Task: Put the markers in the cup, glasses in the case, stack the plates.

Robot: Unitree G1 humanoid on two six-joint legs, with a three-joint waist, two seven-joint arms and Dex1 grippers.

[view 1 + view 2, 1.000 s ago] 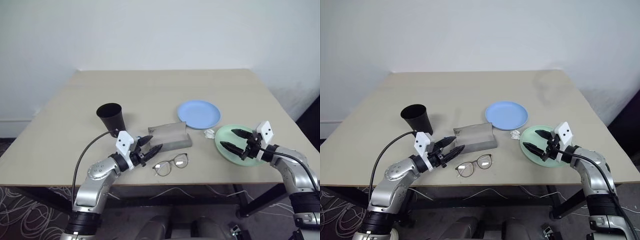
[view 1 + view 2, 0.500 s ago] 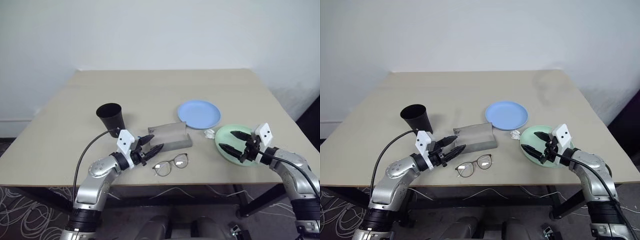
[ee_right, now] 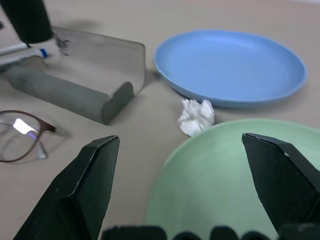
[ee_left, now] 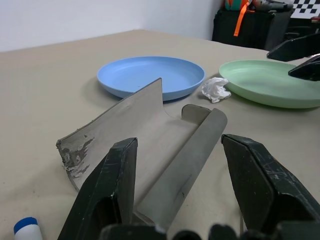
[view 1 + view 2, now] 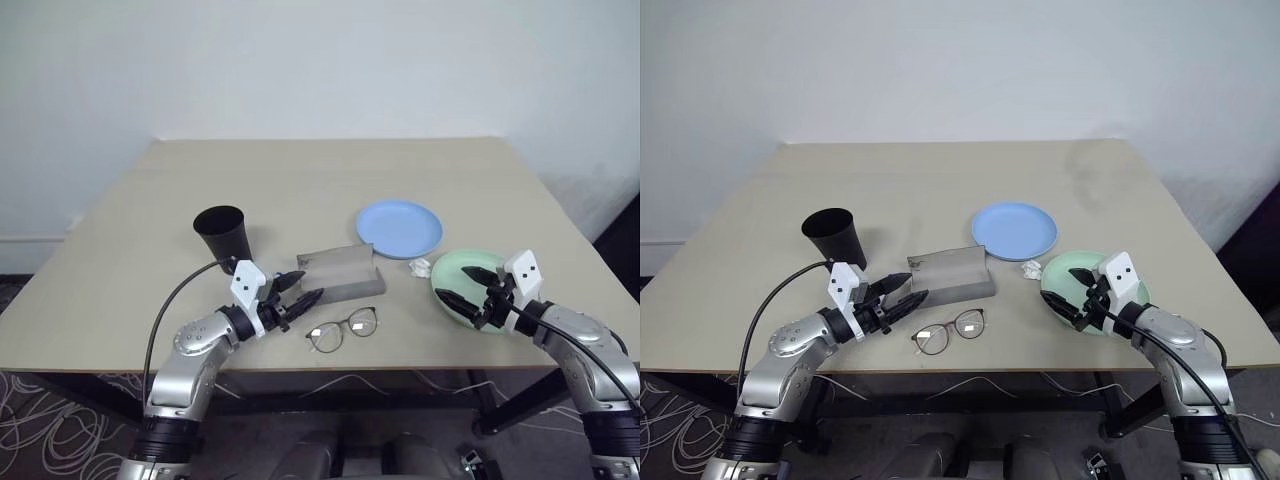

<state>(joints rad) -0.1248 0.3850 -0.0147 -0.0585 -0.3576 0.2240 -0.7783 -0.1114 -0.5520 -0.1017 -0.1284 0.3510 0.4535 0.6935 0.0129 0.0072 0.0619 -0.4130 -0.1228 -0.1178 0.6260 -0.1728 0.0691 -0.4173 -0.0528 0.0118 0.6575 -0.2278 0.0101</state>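
Mint green plate (image 5: 470,288) sat at the table's (image 5: 300,190) right front edge, near the light blue plate (image 5: 398,227). Probably stiff, light, slick; grip the rim. Right gripper (image 5: 468,285) hovered over it, jaws apart, empty. Left gripper (image 5: 297,289) also apart, at the open grey case (image 5: 340,272).

Two robot arms reach forward from the near edge, elbows bent, wrists angled toward each other. The left gripper (image 5: 296,290) points level and inward, its two black fingers (image 4: 107,187) spread apart. The right gripper (image 5: 466,287) appears tilted slightly downward, fingers (image 3: 82,190) spread wide, holding nothing.
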